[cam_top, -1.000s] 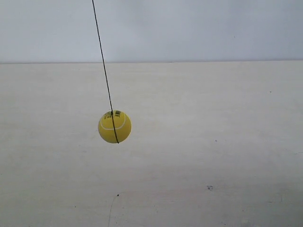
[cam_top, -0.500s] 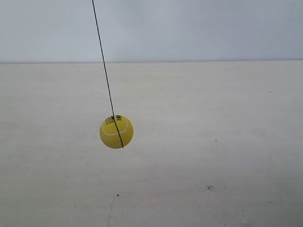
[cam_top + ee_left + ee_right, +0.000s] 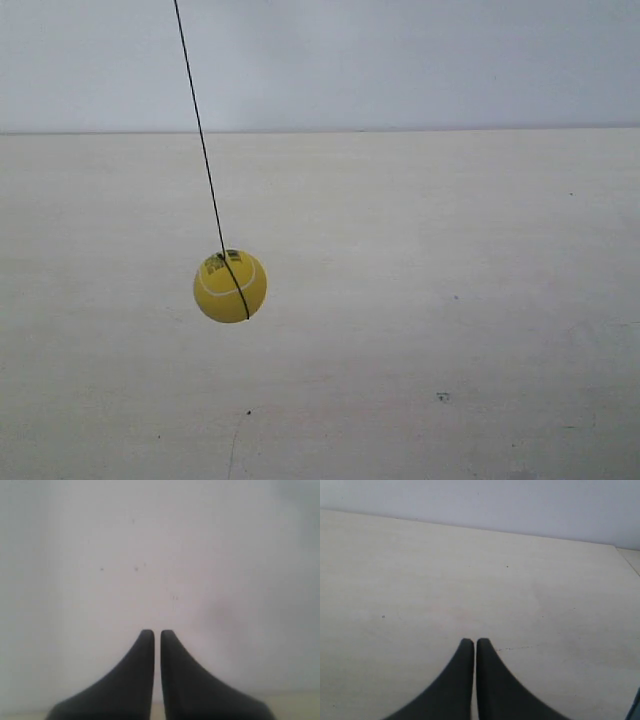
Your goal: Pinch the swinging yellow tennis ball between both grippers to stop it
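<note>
Yellow tennis ball [image 3: 230, 286]: hung over the pale table [image 3: 450, 300], left of centre in the exterior view.
String [image 3: 200, 150]: black, slanted, crossing the ball's front.
Left gripper [image 3: 155, 632]: clenched, nothing grasped.
Right gripper [image 3: 470, 641]: clenched, nothing grasped.

We log: yellow tennis ball [image 3: 230, 286], bright yellow felt, white curved seam, dark print; string [image 3: 200, 140] black; tabletop [image 3: 450, 300] pale cream, few dark specks; wall [image 3: 400, 60] light grey; left fingers [image 3: 135, 685], right fingers [image 3: 450, 685] black.
</note>
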`<control>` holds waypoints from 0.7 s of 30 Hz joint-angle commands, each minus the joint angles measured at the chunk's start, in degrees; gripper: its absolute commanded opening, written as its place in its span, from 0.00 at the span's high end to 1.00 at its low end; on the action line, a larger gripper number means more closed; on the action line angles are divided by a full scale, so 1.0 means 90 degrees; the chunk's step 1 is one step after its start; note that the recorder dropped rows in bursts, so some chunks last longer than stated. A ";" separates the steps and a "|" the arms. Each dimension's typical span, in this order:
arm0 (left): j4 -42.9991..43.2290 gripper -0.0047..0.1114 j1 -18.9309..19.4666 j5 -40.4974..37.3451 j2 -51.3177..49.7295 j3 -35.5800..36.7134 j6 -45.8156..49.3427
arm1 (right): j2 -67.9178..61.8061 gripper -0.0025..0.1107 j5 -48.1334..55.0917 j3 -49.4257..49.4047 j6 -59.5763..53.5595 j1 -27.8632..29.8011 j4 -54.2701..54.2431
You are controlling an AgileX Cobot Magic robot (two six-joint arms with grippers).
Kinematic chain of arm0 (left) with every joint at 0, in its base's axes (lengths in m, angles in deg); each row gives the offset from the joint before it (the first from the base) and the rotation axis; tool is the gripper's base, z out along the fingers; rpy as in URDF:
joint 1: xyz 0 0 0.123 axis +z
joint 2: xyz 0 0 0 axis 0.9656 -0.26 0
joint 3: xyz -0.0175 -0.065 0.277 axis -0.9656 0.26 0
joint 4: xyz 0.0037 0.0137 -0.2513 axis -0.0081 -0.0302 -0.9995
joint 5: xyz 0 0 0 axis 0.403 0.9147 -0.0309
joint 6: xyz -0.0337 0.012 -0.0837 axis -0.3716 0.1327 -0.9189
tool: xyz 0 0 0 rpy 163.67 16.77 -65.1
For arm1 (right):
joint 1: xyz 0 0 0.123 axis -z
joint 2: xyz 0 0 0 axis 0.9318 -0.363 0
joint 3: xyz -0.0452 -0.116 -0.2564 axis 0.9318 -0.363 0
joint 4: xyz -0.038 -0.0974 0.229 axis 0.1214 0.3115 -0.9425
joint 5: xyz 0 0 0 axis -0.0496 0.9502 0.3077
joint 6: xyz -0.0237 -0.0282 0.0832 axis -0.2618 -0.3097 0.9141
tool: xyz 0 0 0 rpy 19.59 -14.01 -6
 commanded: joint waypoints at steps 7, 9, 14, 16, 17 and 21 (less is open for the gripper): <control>-0.0914 0.92 -0.0026 -0.1152 0.0008 0.1108 0.1762 | 0.0032 0.98 -0.0046 0.0003 0.0005 0.0006 0.0000; -0.1037 0.92 -0.0026 -0.1504 0.0023 0.1108 0.1739 | 0.0032 0.98 -0.0046 0.0003 0.0005 0.0006 0.0000; -0.1191 0.92 -0.0013 -0.2059 0.0023 0.1108 0.1739 | 0.0032 0.98 -0.0046 0.0003 0.0005 0.0006 0.0000; -0.1215 0.92 -0.0013 -0.2382 0.0023 0.1108 0.1739 | 0.0032 0.98 -0.0046 0.0003 0.0005 0.0006 0.0000; -0.1276 0.92 -0.0013 -0.2447 0.0023 0.1108 0.1673 | 0.0032 0.98 -0.0046 0.0003 0.0005 0.0006 0.0000; -0.1316 0.92 -0.0013 -0.2425 0.0023 0.1108 0.1570 | 0.0032 0.98 -0.0079 0.0003 0.0006 0.0006 0.0000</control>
